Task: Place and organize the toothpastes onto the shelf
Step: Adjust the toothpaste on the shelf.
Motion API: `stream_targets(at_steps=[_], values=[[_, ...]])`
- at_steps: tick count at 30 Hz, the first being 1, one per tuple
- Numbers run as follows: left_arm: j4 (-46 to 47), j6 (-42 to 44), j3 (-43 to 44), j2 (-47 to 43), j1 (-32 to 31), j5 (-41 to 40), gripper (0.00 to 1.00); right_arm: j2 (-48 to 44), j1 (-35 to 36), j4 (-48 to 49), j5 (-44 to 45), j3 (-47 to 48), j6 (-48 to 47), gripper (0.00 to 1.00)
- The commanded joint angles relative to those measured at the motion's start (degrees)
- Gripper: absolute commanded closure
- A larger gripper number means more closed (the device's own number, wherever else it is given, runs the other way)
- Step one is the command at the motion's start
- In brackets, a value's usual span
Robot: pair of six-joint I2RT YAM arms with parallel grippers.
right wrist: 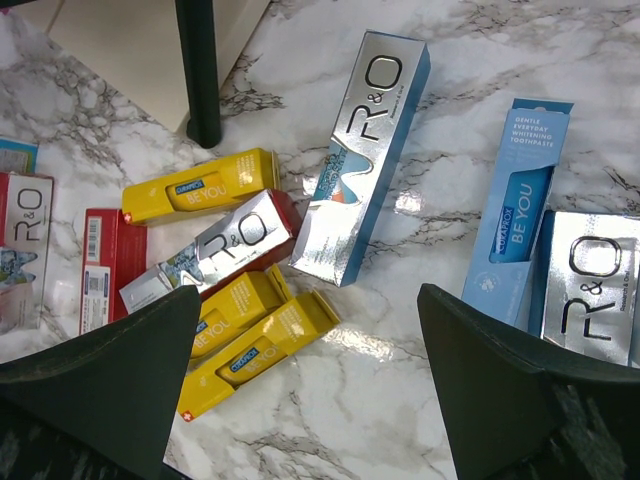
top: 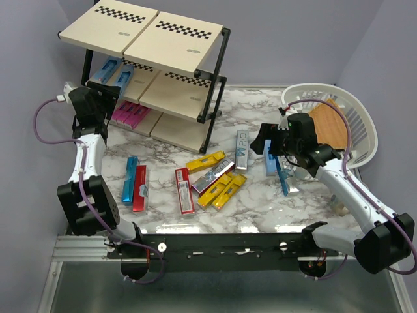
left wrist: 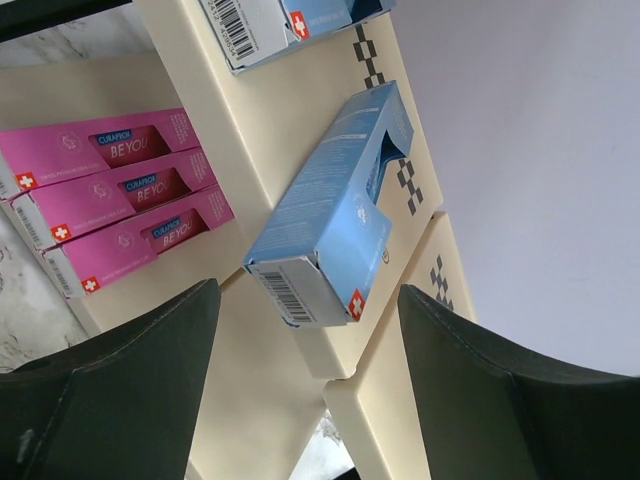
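The shelf [top: 163,39] stands at the back left. Two light blue toothpastes [top: 112,70] lie on its middle tier and pink ones [top: 129,114] on the bottom tier. My left gripper [top: 107,98] is at the shelf's left end, open and empty. In the left wrist view a light blue box [left wrist: 330,215] lies on the middle board [left wrist: 250,120] just beyond my left gripper [left wrist: 305,295], with three pink boxes [left wrist: 110,200] below. My right gripper [top: 264,142] hovers open over the table. Below the right gripper [right wrist: 308,300] lie yellow boxes [right wrist: 255,340], a silver box [right wrist: 360,160] and a light blue box [right wrist: 520,210].
More boxes lie on the marble table [top: 260,202]: a blue one [top: 130,177] and red ones [top: 140,188] [top: 184,190] at the front left. A white basket [top: 355,124] holding a wooden board [top: 329,124] stands at the back right. The shelf's black leg [right wrist: 198,70] is near the yellow boxes.
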Motion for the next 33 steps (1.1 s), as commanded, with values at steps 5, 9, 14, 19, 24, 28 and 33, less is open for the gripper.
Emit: stream_targets(at_steps=[5, 9, 14, 19, 24, 28, 33], values=[[2.70, -1.73, 1.38, 1.69, 0.36, 1.65, 0.26, 0.12, -0.20, 1.07, -0.25, -0.15, -1.17, 0.02], [3.94, -2.61, 1.20, 1.78, 0.36, 1.12, 0.36, 0.56, -0.29, 0.98, -0.16, 0.11, -1.26, 0.02], [4.72, -3.49, 1.29, 1.95, 0.45, 0.07, 0.46, 1.00, -0.20, 0.72, -0.07, 0.55, -1.35, 0.02], [6.83, -7.26, 1.38, 3.18, 0.98, 0.50, 0.53, 1.35, -0.29, 0.72, -0.07, 0.64, -1.44, 0.02], [7.46, -8.50, 3.31, 4.24, 1.24, -0.11, 0.56, 1.70, -0.20, 0.54, 0.02, 0.90, -1.53, 0.02], [6.58, -9.72, 5.07, 5.11, 1.51, -1.25, 0.57, 1.88, -0.20, 0.37, 0.37, 1.25, -1.61, 0.02], [5.00, -11.13, 7.87, 7.22, 1.59, -1.69, 0.57, 2.06, -0.20, 0.28, 0.46, 1.43, -1.79, 0.02]])
